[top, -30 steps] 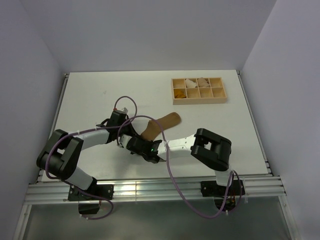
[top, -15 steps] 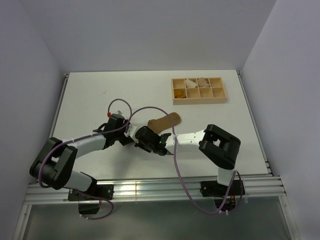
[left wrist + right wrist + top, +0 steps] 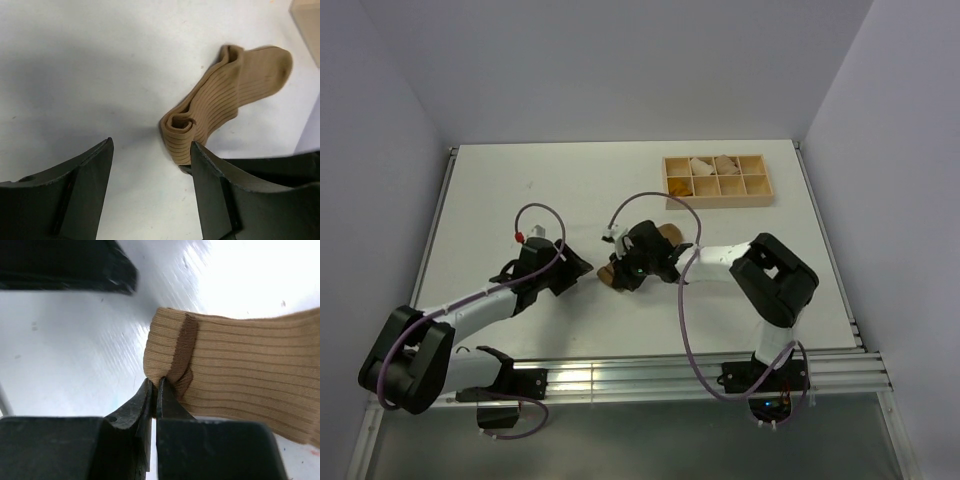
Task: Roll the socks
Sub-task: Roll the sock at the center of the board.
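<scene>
A: Progress report?
B: Tan sock (image 3: 225, 100) has one turn curled at its cuff; right gripper (image 3: 156, 390) pinches that curl between closed jaws.
A: And the left gripper (image 3: 151, 146)?
B: Jaws wide, empty, sock just ahead. Most of its length lies unrolled.

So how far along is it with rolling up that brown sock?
Only just started, it seems. Done: the cuff end of the tan sock is curled into one small turn. In hand: the right gripper is pinched shut on that curl, while the left gripper hangs open beside it, not touching. Left: most of the sock lies flat out to the toe, unrolled.
</scene>
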Tool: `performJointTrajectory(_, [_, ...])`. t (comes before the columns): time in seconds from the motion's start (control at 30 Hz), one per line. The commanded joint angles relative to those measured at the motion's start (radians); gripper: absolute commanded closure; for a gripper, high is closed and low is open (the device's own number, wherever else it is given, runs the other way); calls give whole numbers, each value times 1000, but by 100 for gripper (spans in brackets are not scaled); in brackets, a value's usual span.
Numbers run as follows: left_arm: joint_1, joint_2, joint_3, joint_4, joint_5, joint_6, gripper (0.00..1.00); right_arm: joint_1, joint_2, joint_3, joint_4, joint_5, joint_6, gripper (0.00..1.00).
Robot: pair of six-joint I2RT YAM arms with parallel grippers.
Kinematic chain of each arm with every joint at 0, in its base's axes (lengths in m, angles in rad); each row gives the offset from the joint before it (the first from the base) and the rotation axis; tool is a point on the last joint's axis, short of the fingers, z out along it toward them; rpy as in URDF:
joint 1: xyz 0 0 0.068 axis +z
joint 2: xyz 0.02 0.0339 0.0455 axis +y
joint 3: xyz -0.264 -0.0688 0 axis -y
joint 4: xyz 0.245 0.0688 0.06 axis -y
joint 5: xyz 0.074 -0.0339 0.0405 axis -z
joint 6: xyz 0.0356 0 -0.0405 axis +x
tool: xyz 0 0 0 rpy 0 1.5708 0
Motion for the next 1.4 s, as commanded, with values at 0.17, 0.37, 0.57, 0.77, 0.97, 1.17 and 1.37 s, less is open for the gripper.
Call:
performJointTrajectory(0.17, [-1, -6, -20, 178, 83, 15, 32, -235, 69, -69, 28, -485, 235, 100])
performJointTrajectory(0.37, [-38, 37, -21, 241, 107, 9, 35, -298, 159, -123, 257, -639, 466, 100])
performJointTrajectory(0.57, [-78, 112, -15, 286, 107, -3, 37, -344, 201, -178, 451, -703, 609, 100])
performJointTrajectory(0.77, [-96, 219, -1, 362, 146, -12, 38, -356, 256, -179, 526, -729, 703, 100])
performJointTrajectory(0.97, [-112, 262, -4, 419, 160, -28, 38, -359, 264, -169, 485, -711, 677, 100])
performJointTrajectory(1.17, [-126, 321, 19, 392, 147, -26, 41, -359, 264, -155, 456, -706, 663, 100])
performJointTrajectory(1.37, [-132, 364, 23, 386, 131, -37, 47, -359, 270, -155, 459, -708, 665, 100])
